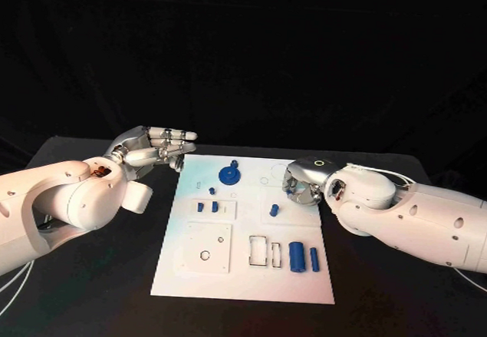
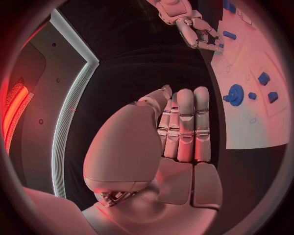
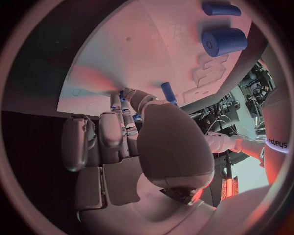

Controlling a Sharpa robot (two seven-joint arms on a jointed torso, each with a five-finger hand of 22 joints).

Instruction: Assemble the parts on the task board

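Plastic of a smooth matte white makes up the flat rectangular task board (image 1: 244, 285), lying mid-way on the black bench (image 1: 412, 317) and carrying small blue parts: a toothed gear-like disc (image 1: 230, 174), a thick cylinder (image 1: 297, 257), a slimmer rod (image 1: 315, 258) and a short peg (image 1: 274, 209). The silver jointed left hand (image 1: 156, 149) hovers just off the board's far left corner, fingers straight and together, holding nothing. The silver right hand (image 1: 305, 184) rests over the board's far right part with fingers curled down; whether it grips anything cannot be told.

One white board (image 1: 244, 280) lies on one black table (image 1: 80, 297). Eight blue parts are on the board: one gear-like piece (image 1: 230, 174), one small part touching it, one thick cylinder (image 1: 296, 256), one thinner rod (image 1: 313, 258) and four small pegs (image 1: 274, 209).
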